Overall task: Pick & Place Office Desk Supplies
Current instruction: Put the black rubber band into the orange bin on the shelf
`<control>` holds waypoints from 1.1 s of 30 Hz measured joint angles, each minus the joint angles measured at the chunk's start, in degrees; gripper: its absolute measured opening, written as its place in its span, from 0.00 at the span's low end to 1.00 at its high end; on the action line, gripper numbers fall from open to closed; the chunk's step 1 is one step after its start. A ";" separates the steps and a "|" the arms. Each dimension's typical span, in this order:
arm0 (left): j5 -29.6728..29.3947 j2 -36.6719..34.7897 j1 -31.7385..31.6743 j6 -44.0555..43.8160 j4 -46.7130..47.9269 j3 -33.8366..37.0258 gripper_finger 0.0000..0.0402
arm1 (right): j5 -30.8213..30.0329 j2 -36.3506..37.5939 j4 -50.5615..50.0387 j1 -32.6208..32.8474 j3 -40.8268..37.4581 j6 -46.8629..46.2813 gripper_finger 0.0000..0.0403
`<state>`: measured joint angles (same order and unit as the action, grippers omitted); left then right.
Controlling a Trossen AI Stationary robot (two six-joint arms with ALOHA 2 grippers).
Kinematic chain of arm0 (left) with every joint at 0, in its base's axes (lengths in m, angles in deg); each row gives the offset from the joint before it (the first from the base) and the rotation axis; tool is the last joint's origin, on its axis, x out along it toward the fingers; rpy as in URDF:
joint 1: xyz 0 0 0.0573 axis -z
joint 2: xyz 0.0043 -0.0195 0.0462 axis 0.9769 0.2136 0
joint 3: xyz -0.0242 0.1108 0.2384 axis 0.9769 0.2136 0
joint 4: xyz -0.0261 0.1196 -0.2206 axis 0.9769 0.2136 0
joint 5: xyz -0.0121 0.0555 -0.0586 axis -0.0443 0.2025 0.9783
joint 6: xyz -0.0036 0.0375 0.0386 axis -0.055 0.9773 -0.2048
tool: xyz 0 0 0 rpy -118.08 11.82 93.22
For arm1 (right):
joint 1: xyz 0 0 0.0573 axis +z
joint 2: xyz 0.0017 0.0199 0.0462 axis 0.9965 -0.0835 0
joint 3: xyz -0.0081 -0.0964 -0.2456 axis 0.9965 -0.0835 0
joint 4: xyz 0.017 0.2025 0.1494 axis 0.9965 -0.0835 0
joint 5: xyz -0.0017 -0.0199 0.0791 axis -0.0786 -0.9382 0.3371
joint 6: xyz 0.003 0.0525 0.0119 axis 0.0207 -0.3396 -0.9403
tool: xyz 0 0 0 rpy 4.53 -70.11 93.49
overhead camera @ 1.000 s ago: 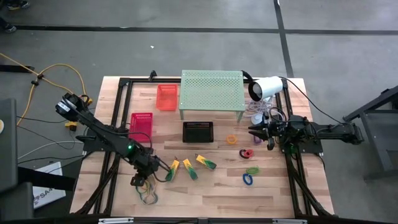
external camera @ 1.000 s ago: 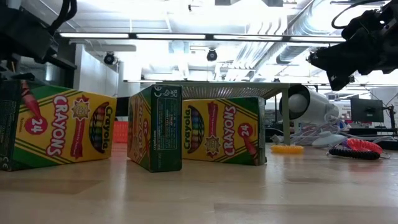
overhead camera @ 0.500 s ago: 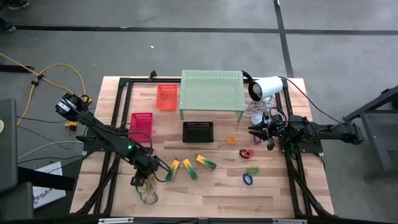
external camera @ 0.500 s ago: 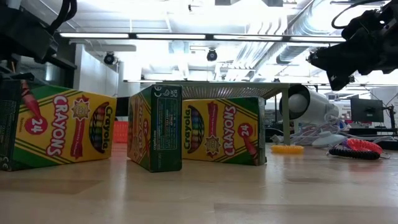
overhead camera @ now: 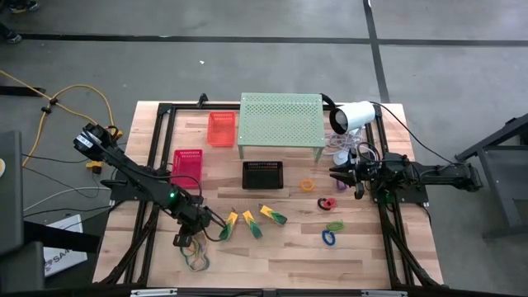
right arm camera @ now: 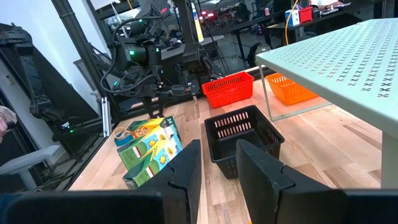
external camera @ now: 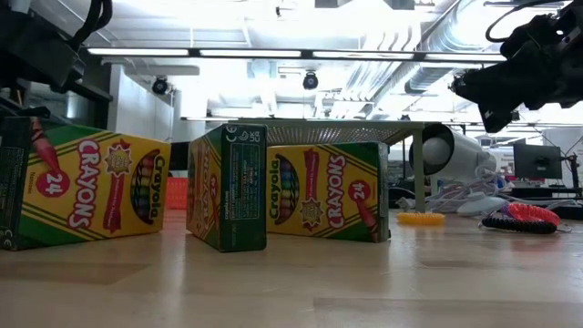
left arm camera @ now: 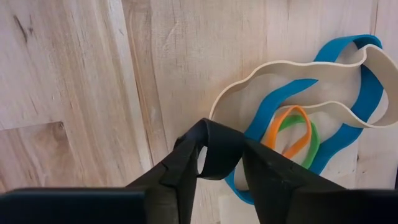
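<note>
Rubber bands (left arm camera: 323, 102): a loose heap at the near left of the table (overhead camera: 280, 264); a tan band, a blue one, an orange and a green loop lie tangled flat on the wood.
Left gripper (left arm camera: 221, 152): down at the heap, the arm reaching in from the far left edge and bent low. Its fingers (left arm camera: 186, 162) stand a little apart and seem to pinch a black band beside the tan and blue ones; whether they have a real hold I cannot tell.
Crayon boxes (overhead camera: 252, 221): three yellow-and-green boxes in a row just right of the left gripper, standing on the wood, none touched.
Coloured loops (overhead camera: 329, 238): blue, green, red and orange ones scattered on the right half, apart from each other.
Right gripper (right arm camera: 217, 162): held off the table at mid-right, the arm stretched level from the right edge, pointing toward the black basket (overhead camera: 262, 175). Fingers partly open, empty.
Baskets: a red one (overhead camera: 188, 163) and an orange one (overhead camera: 221, 129) left of the shelf.
Pale-green shelf (overhead camera: 280, 122): at the far middle, with a white lamp (overhead camera: 353, 116) at its right.
</note>
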<state>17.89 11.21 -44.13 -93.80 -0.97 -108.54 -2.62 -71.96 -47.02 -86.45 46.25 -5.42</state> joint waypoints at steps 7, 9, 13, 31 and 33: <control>0.02 0.00 0.00 0.00 0.00 0.00 0.23 | 0.00 0.00 0.01 0.00 -0.02 0.00 0.22; 0.02 0.00 0.00 0.00 0.02 0.00 0.22 | -0.02 0.01 -0.01 0.00 -0.01 0.00 0.22; 0.02 0.00 0.00 0.00 0.02 0.00 0.22 | 0.00 0.02 0.00 0.00 0.00 0.00 0.22; 0.55 -0.02 0.00 0.02 0.02 0.00 0.22 | -0.01 0.01 0.00 0.00 -0.01 0.00 0.22; 0.53 0.00 0.00 0.02 0.07 0.00 0.22 | -0.02 0.02 -0.01 0.00 -0.02 0.00 0.22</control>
<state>18.41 11.20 -44.13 -93.77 -0.90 -108.54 -2.64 -71.95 -47.02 -86.45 46.24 -5.42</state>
